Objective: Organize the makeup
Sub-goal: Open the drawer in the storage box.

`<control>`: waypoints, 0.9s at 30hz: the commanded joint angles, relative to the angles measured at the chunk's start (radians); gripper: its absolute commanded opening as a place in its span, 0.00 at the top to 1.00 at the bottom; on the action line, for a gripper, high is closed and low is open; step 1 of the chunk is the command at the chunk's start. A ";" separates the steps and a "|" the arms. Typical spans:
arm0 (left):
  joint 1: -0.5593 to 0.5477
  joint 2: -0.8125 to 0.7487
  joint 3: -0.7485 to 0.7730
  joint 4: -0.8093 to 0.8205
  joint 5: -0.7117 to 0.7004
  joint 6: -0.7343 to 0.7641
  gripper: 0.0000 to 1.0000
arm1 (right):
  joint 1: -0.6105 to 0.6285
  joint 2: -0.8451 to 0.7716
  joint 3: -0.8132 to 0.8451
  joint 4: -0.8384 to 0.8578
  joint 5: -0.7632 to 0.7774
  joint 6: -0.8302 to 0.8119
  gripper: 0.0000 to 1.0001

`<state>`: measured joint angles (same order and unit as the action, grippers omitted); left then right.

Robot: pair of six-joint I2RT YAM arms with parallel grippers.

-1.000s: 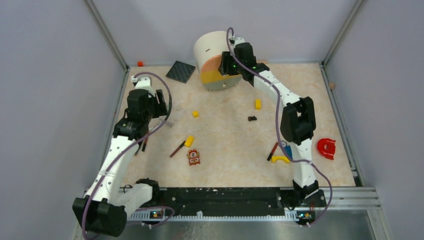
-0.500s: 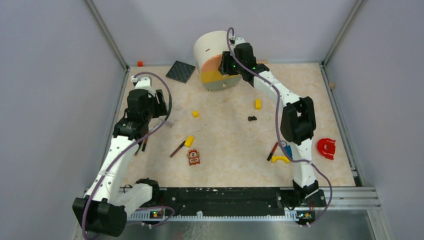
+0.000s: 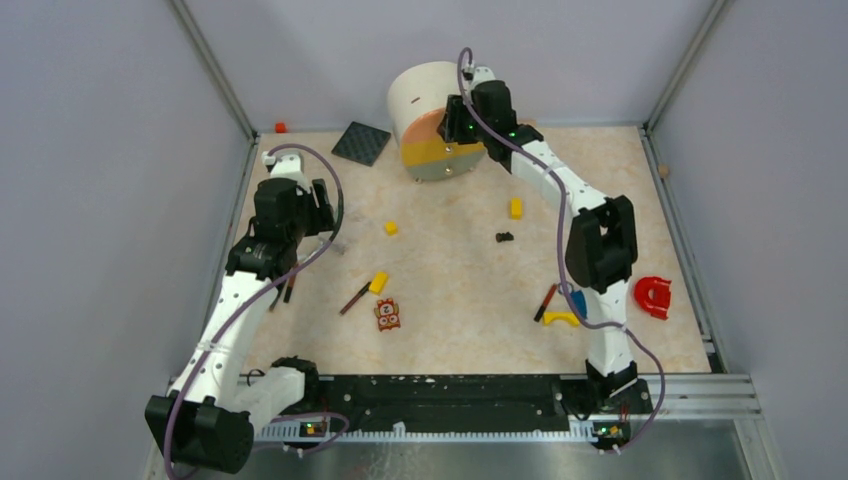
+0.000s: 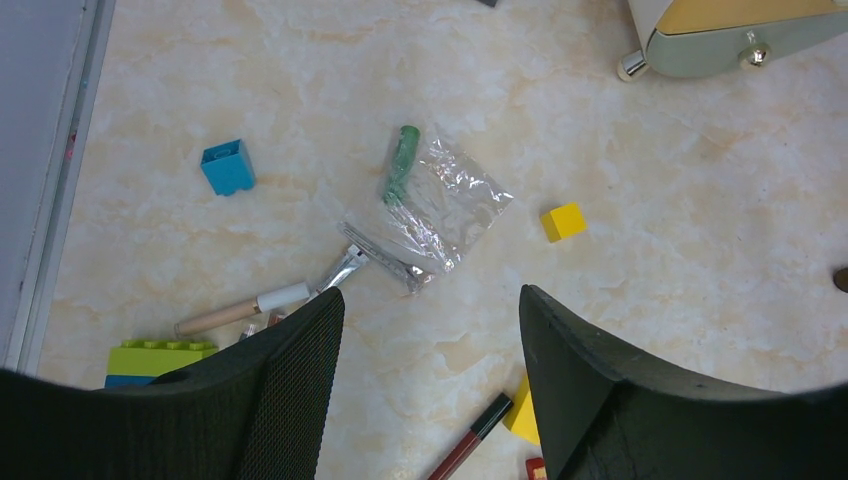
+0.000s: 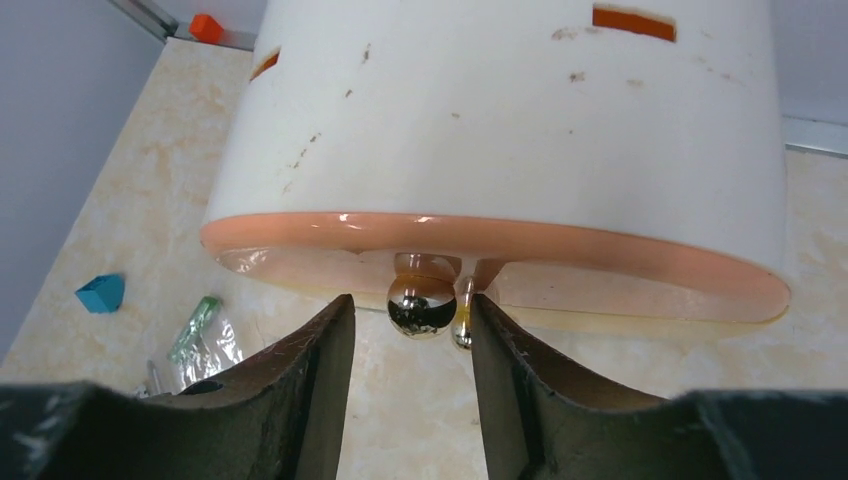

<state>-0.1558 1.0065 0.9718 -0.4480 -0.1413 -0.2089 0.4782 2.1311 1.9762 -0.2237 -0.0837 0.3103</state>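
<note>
A cream marbled desk [image 3: 450, 262] sits boxed in by plain grey walls [image 3: 90, 150]. The short green tube [image 4: 402, 165] lies against a crinkled clear bag [image 4: 447, 208], just beyond the left hand [image 4: 430, 300], which gapes wide and empty. The right hand [image 5: 412, 312] stands half open astride a chrome knob [image 5: 420, 303], not visibly pinching it.
</note>
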 commanded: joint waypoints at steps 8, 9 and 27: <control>0.006 -0.006 0.001 0.040 0.010 0.009 0.30 | -0.003 -0.077 0.009 0.050 -0.008 -0.003 0.87; 0.006 -0.007 0.001 0.040 0.009 0.009 0.30 | -0.003 -0.078 0.008 0.050 -0.011 -0.001 0.90; 0.007 -0.013 0.002 0.040 0.009 0.009 0.29 | 0.025 -0.380 -0.407 0.133 -0.006 0.042 0.99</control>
<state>-0.1547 1.0065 0.9718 -0.4480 -0.1387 -0.2089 0.4847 1.8648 1.6245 -0.1474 -0.0883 0.3347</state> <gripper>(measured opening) 0.705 0.197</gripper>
